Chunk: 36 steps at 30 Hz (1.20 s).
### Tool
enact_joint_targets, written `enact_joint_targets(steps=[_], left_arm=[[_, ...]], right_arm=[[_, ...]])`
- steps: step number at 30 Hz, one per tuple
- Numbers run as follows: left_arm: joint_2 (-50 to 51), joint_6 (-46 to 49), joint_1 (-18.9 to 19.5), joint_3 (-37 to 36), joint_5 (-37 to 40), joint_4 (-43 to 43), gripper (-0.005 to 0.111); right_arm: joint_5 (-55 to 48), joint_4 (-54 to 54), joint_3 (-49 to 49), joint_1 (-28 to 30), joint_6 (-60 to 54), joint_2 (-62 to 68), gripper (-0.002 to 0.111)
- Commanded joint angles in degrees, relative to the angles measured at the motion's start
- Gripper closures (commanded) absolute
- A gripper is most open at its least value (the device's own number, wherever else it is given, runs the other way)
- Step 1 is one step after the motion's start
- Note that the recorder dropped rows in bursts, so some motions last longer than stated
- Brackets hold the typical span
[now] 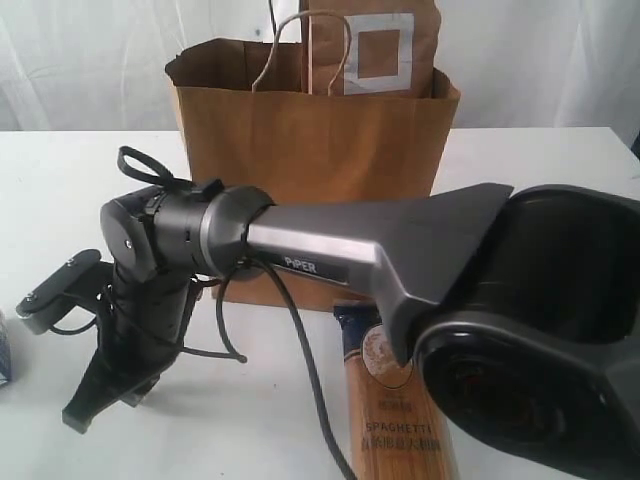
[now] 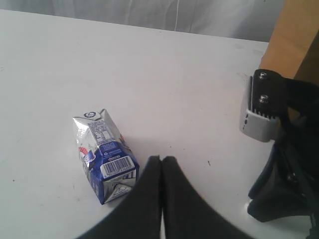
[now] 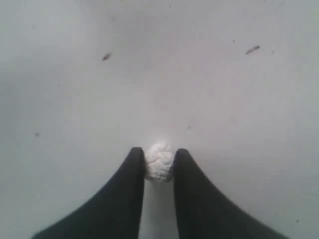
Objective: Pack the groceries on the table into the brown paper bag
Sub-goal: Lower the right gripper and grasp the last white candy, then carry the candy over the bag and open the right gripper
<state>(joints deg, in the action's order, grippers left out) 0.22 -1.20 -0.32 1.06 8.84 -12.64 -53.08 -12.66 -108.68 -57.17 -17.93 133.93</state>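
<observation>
The brown paper bag [image 1: 310,130] stands upright at the back of the white table [image 1: 520,160], with the brown pouch with a grey square label [image 1: 375,45] sticking out of it. A spaghetti packet [image 1: 395,410] lies in front of the bag, partly under the right arm. The small blue-white carton [image 2: 107,157] lies on its side beside my left gripper [image 2: 161,159], which is shut and empty. My right gripper [image 3: 159,151] points down at the table, closing on a small white crumpled ball [image 3: 159,162]. In the exterior view the right gripper [image 1: 90,405] hangs at the lower left.
The right arm [image 1: 330,255] stretches across the front of the bag from its bulky base [image 1: 540,340] at the right. A corner of the bag [image 2: 296,35] and the right arm's wrist camera mount [image 2: 261,107] show in the left wrist view.
</observation>
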Motion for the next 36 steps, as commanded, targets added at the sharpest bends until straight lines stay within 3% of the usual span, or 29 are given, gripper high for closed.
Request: enact_joint_targets(steps=[1, 7, 12, 15, 21, 24, 27, 30, 36], left_arm=[[-0.22, -0.03, -0.32, -0.31, -0.26, -0.64, 0.107], [-0.22, -0.03, -0.32, -0.31, -0.26, -0.64, 0.107], [-0.22, -0.03, -0.32, -0.31, -0.26, -0.64, 0.107], [-0.22, -0.03, -0.32, -0.31, -0.26, -0.64, 0.107], [-0.22, -0.03, -0.32, -0.31, -0.26, -0.64, 0.107], [-0.22, -0.03, -0.32, -0.31, -0.26, -0.64, 0.107], [-0.22, -0.03, -0.32, -0.31, -0.26, -0.64, 0.107], [-0.22, -0.03, -0.32, -0.31, -0.26, -0.64, 0.107], [-0.22, -0.03, -0.32, -0.31, -0.26, -0.64, 0.107]], right_arm=[[-6.95, 0.21, 0.04, -0.13, 0.22, -3.19, 0.108], [-12.83, 0.93, 0.04, -0.13, 1.65, -13.01, 0.108], [-5.13, 4.78, 0.04, -0.13, 2.50, -23.02, 0.108], [0.57, 12.09, 0.04, -0.13, 6.76, -27.21, 0.108], [2.23, 35.73, 0.04, 1.30, 20.69, -30.29, 0.108], [4.63, 42.21, 0.04, 2.95, 28.11, -29.83, 0.108], [7.55, 43.33, 0.04, 4.54, 28.66, -28.56, 0.108], [10.35, 43.33, 0.04, 6.00, 28.66, -26.86, 0.103], [11.53, 43.19, 0.04, 8.01, 29.37, -24.52, 0.082]])
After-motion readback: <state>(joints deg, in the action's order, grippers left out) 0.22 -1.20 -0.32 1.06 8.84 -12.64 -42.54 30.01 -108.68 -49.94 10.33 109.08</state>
